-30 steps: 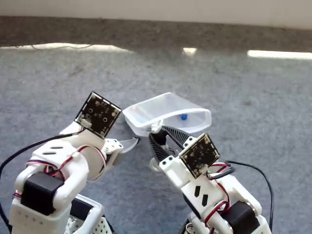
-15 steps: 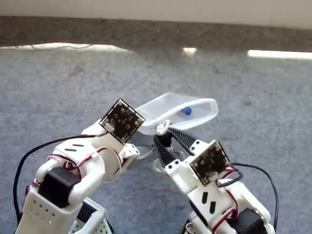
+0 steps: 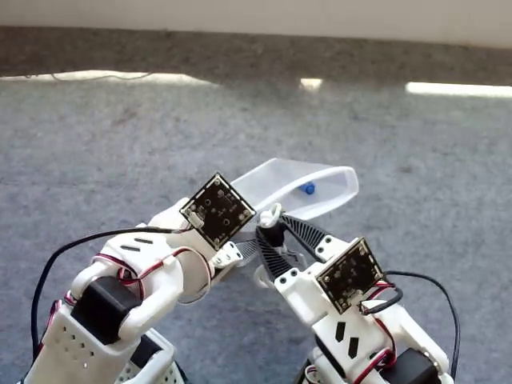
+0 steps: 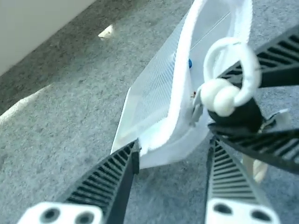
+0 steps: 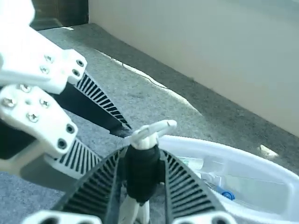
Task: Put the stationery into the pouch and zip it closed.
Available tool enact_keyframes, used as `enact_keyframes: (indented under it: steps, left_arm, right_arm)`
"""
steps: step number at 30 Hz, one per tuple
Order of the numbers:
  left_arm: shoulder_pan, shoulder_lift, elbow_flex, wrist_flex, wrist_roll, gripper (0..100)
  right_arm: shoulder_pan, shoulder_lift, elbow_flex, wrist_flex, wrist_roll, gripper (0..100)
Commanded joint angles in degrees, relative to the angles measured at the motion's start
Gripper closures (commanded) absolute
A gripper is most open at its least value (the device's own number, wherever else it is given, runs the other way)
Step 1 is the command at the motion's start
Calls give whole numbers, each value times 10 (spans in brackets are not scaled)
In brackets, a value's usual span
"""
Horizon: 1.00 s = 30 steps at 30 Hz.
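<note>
The translucent white pouch (image 3: 312, 180) is tilted up off the grey carpet, with a blue-tipped item (image 3: 307, 189) inside it. My right gripper (image 3: 272, 234) is shut on the black zipper pull (image 5: 142, 170), which has a white cord loop (image 5: 150, 129) on top. In the right wrist view the pouch (image 5: 243, 184) lies behind the pull, open along its top, the blue item (image 5: 227, 194) showing. My left gripper (image 4: 174, 150) stands open, its ribbed black fingers (image 4: 114, 179) on either side of the near end of the pouch (image 4: 159, 88). The white cord bead (image 4: 223, 99) hangs beside it.
Grey carpet (image 3: 120, 144) spreads all around, with room at the left and right. A pale wall (image 3: 256, 14) runs along the far edge. The left arm's white body (image 3: 120, 288) and the right arm's (image 3: 360, 336) crowd the near middle, close together.
The left arm has swung right and slightly back to the pouch's near end. The pouch has tipped up and shifted right. The right arm has moved slightly right, still holding the pull.
</note>
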Motion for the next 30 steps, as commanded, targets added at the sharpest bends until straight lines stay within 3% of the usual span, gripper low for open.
enact_keyframes:
  steps: [1, 6, 16, 26, 30]
  left_arm:
    - [7, -10, -2, -29, 21, 779]
    - [7, -10, -2, -40, 25, 779]
    - [8, -11, 51, -92, 26, 780]
    - [8, -11, 52, -101, 24, 997]
    - [8, -11, 53, -98, 24, 995]
  right_arm:
    - [-9, -2, -33, 1, 8, 994]
    - [-59, -2, -33, 16, 8, 994]
    - [-65, -3, -69, 37, 4, 994]
    - [-64, -2, -69, 29, 3, 994]
    - [-44, -7, -65, -1, 3, 994]
